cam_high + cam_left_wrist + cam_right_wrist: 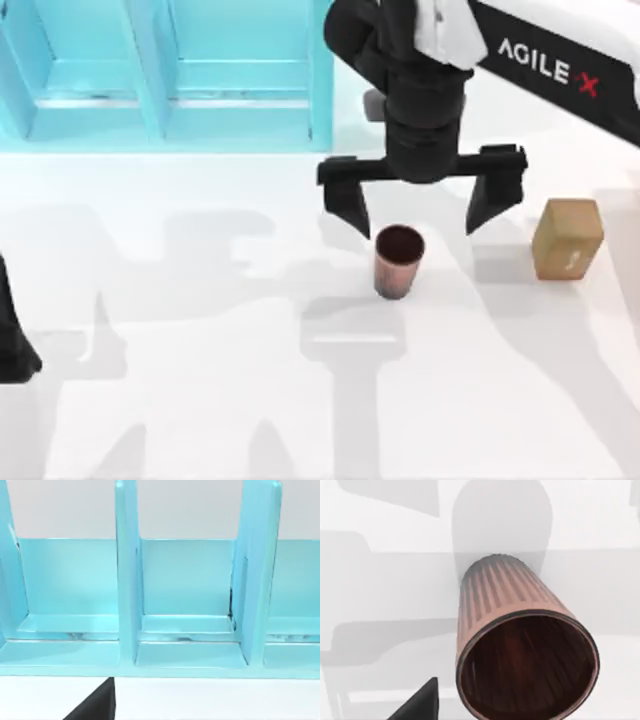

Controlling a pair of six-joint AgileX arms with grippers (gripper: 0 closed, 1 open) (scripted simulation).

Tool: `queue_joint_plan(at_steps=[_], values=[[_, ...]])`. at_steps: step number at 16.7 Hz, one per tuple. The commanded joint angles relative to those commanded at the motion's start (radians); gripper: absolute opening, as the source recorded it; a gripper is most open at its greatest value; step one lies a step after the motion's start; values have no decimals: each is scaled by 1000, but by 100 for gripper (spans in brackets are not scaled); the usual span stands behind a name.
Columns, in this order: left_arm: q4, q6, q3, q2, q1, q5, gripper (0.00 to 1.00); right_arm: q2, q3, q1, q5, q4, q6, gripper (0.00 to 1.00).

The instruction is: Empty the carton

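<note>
While right gripper (pixel 420 205) gapes wide above cup (pixel 398 260), carton (pixel 567 238) beside, shelf (pixel 180 70) behind.

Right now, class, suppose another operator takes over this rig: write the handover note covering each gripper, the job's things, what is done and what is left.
Right gripper: open, fingers spread, hovering just behind the cup, holding nothing.
Left gripper: parked at the table's left edge.
Cup: upright mid-table, looks empty.
Carton: standing to the cup's right, untouched.
Blue shelf: along the back.
Done: nothing visible.
Left: grasp the carton and empty it, probably into the cup.
</note>
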Motion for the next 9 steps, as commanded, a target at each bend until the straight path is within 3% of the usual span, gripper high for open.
queue_joint_plan(at_steps=[9], values=[[0,0,0,0,0,0,100,21,271,-2,0,-251,-1,100]])
